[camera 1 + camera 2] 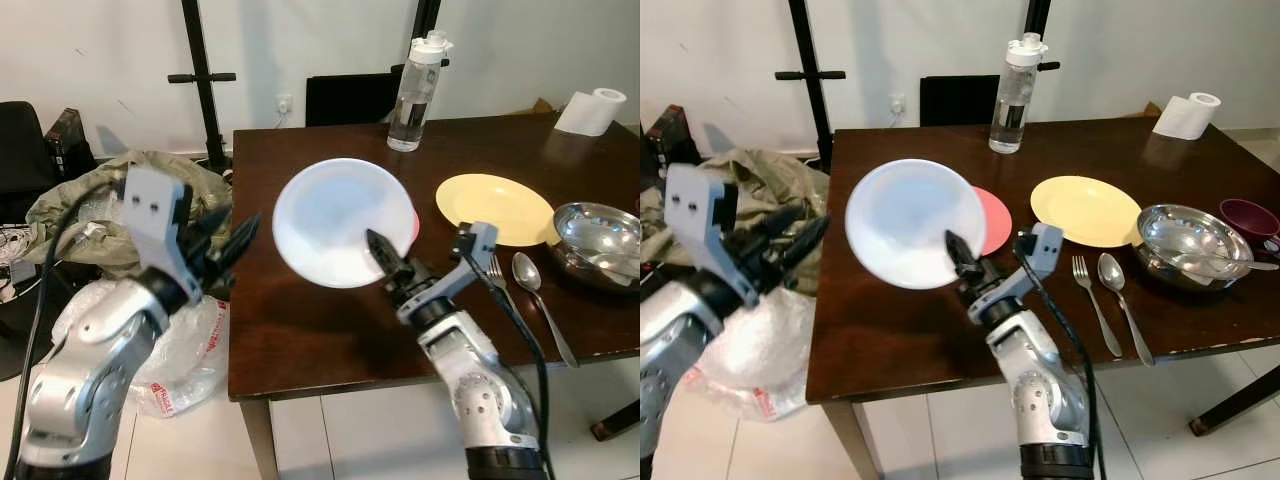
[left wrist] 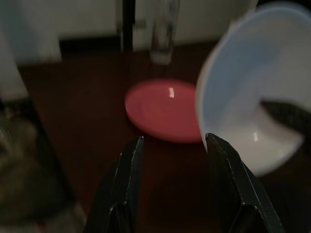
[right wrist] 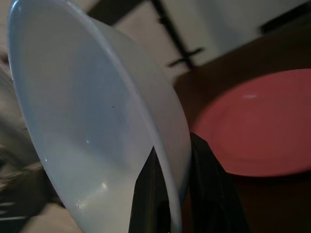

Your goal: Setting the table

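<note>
The right hand (image 1: 958, 258) grips a white bowl (image 1: 912, 222) by its rim, one black finger inside and one outside, as the right wrist view shows. The bowl is lifted off the dark wooden worktop (image 1: 890, 330) and tilted on edge, its hollow facing the robot's head. Behind it, at about 2 o'clock from the bowl, a pink plate (image 1: 995, 220) lies flat on the worktop, partly hidden by the bowl.

The left hand (image 1: 228, 240) hovers off the worktop's left edge, at 9 o'clock from the bowl, its two fingers (image 2: 125, 182) spread wide and holding nothing. In the left wrist view it points toward the pink plate and the bowl.

At 3 o'clock from the pink plate sits a yellow plate (image 1: 1085, 210). Just below it, toward the near edge, a fork (image 1: 1095, 305) and a spoon (image 1: 1120, 295) lie side by side. A steel bowl (image 1: 1193, 245) stands at 3 o'clock from the yellow plate, with what looks like a utensil inside, though that is hard to make out. Beside it, at the right edge, is a small dark purple cup (image 1: 1248, 218).

At the far side, at 12 o'clock from the pink plate, a clear water bottle (image 1: 1012, 95) stands upright, and a roll of paper towel (image 1: 1186, 115) sits at the far right corner.
</note>
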